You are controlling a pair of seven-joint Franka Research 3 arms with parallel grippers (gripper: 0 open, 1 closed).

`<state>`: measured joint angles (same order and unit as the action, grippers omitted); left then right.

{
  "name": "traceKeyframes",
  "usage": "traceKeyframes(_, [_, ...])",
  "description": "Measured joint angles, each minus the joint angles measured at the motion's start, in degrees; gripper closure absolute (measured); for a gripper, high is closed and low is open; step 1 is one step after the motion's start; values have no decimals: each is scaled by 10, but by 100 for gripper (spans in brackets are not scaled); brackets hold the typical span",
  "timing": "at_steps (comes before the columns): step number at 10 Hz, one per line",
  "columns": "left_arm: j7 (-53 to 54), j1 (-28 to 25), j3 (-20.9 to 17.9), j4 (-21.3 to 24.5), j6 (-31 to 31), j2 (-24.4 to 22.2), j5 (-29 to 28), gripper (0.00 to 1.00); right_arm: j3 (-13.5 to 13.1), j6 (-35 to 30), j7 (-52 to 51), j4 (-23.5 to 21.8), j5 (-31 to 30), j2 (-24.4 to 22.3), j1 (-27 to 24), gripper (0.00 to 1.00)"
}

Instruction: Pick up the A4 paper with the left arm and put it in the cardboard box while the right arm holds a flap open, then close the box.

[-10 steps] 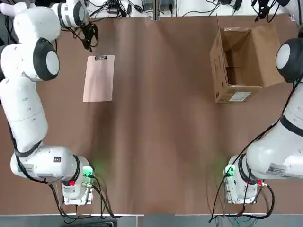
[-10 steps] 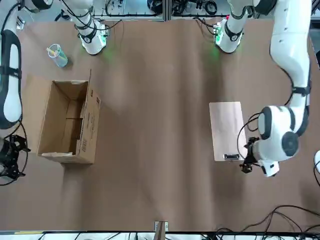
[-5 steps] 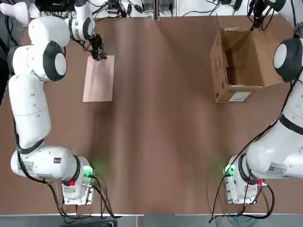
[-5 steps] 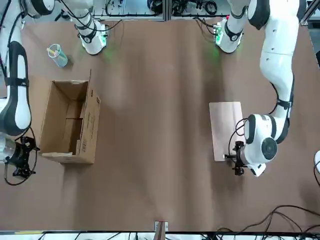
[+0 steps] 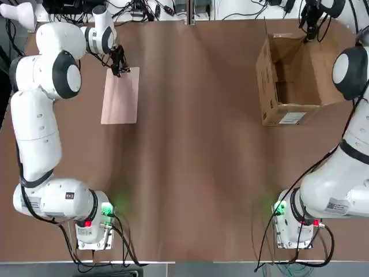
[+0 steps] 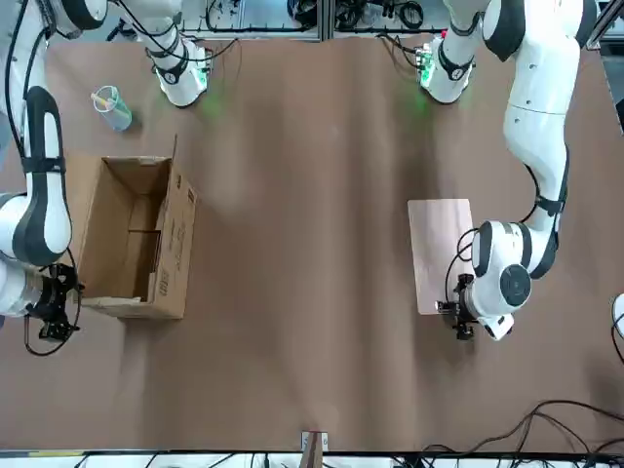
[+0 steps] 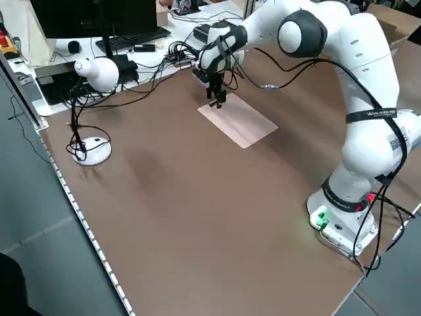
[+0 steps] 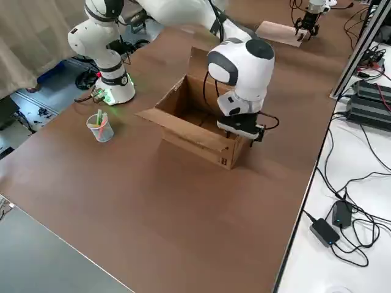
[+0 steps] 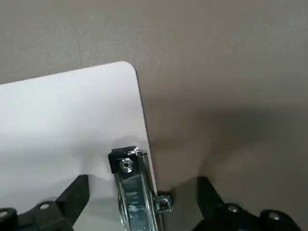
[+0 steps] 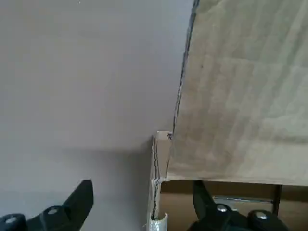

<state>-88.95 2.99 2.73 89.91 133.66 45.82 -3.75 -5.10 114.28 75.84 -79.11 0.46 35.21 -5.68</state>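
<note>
Label (image 5: 292,118) white on cardboard box (image 5: 288,81), unreadable; left hand (image 9: 139,202) and right hand (image 10: 139,207) apart.

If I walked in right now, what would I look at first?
Probably the two big white arms reaching to the far edge of the brown table. The left gripper hangs open over the metal clip of the paper. On the other side, the right gripper stands open at the far end of the open box, a flap edge between its fingers.
</note>
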Motion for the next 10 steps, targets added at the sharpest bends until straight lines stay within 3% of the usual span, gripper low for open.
traceKeyframes(3, [-22, 1, 2, 0, 3, -6, 0, 11, 0, 0, 1, 0, 0, 0, 0, 61])
traceKeyframes(4, [-32, 2, 2, 0, 4, -9, 0, 26, 0, 0, 1, 0, 1, 0, 0, 78])
traceKeyframes(5, [-37, 3, 3, 0, 4, -10, 0, 31, 0, 2, 10, 0, 2, 0, 0, 88])
traceKeyframes(6, [-38, 3, 4, 0, 4, -10, 0, 35, 0, 6, 28, 0, 3, 0, 0, 93])
traceKeyframes(7, [-39, 2, 4, 0, 4, -10, 0, 53, 1, 9, 45, 0, 3, 0, 0, 96])
traceKeyframes(10, [-39, 2, 4, 0, 4, -12, 0, 63, 5, 10, 47, 0, 3, 0, 4, 96])
